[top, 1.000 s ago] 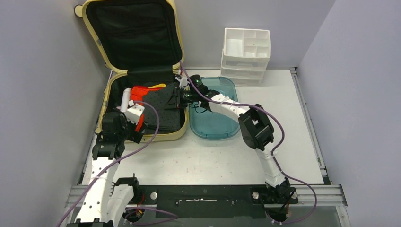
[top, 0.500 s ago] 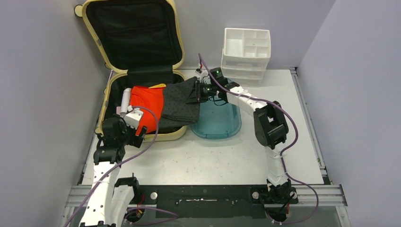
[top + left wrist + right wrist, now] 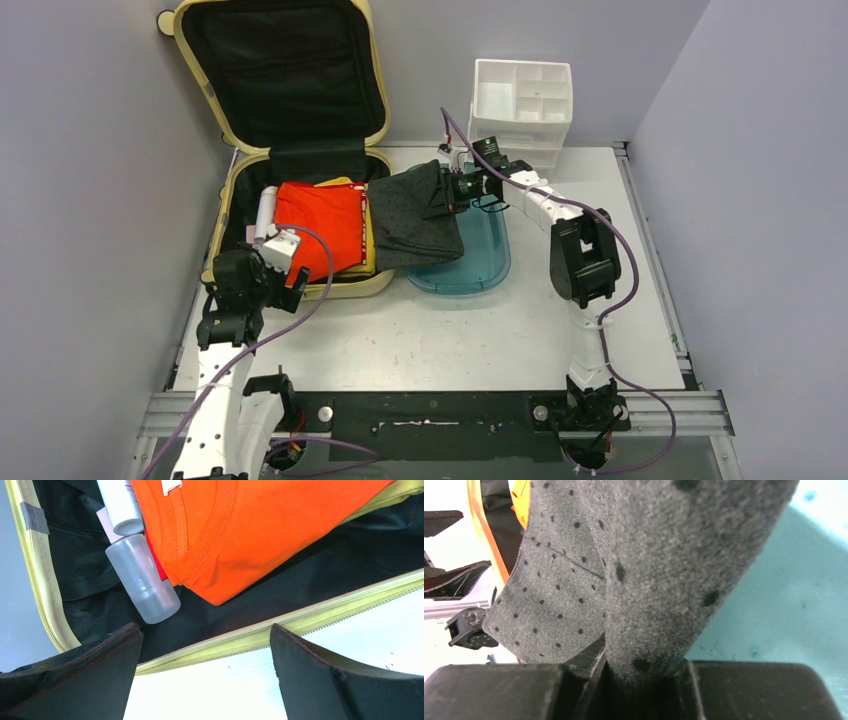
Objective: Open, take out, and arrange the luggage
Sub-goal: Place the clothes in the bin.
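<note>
The pale-yellow luggage (image 3: 228,195) lies open at the back left, its lid up against the wall. Inside lie an orange shirt (image 3: 322,222) and a clear bottle (image 3: 145,582) beside a white tube (image 3: 120,502). My right gripper (image 3: 458,187) is shut on a dark grey dotted cloth (image 3: 415,218) and holds it over the teal tray (image 3: 480,262); the cloth (image 3: 634,575) fills the right wrist view. My left gripper (image 3: 278,285) is open and empty at the luggage's near left rim (image 3: 280,622).
A white drawer organizer (image 3: 520,115) stands at the back, right of the luggage. Grey walls close in the table on the left, back and right.
My right gripper has pulled the dotted cloth out of the luggage to the right, over the teal tray, uncovering the orange shirt. The left arm has drawn back a little.
</note>
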Robot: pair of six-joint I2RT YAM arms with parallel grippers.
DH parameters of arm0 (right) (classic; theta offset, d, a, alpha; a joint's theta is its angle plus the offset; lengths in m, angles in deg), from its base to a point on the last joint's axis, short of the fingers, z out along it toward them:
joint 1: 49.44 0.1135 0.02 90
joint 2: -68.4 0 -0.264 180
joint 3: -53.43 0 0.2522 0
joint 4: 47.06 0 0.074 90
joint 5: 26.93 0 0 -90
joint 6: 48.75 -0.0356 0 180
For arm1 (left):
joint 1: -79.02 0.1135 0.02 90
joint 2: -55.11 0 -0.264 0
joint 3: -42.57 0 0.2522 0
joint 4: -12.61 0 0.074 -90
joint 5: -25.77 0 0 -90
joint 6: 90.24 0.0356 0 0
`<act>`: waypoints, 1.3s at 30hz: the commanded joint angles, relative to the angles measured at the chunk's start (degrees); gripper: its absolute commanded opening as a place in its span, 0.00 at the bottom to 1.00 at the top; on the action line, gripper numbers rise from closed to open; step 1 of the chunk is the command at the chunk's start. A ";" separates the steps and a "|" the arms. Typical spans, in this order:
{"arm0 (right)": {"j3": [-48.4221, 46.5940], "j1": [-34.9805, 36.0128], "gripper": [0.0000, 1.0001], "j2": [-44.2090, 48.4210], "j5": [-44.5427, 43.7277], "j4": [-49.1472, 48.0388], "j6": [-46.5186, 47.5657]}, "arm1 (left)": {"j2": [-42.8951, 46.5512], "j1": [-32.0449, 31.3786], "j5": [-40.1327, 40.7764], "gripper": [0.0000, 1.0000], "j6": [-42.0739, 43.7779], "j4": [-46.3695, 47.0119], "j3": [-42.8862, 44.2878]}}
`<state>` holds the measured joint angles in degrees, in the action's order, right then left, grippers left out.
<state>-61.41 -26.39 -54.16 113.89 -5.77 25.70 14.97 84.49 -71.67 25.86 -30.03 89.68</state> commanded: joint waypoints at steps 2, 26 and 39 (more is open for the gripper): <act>1.45 -4.12 0.00 -0.55 4.65 1.56 1.82 | 0.63 0.92 -1.32 0.97 -0.18 1.78 -0.12; 8.48 -8.77 0.00 -0.93 -5.10 -3.38 -1.15 | 1.03 1.81 -2.13 0.97 0.01 1.59 -0.31; 6.96 -8.76 0.12 -2.04 -8.62 -0.05 0.66 | 1.03 2.15 -2.23 0.97 0.08 1.53 -0.31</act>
<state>-52.38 -35.16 -55.63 107.80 -7.61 24.28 15.35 86.07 -73.07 25.89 -29.97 89.46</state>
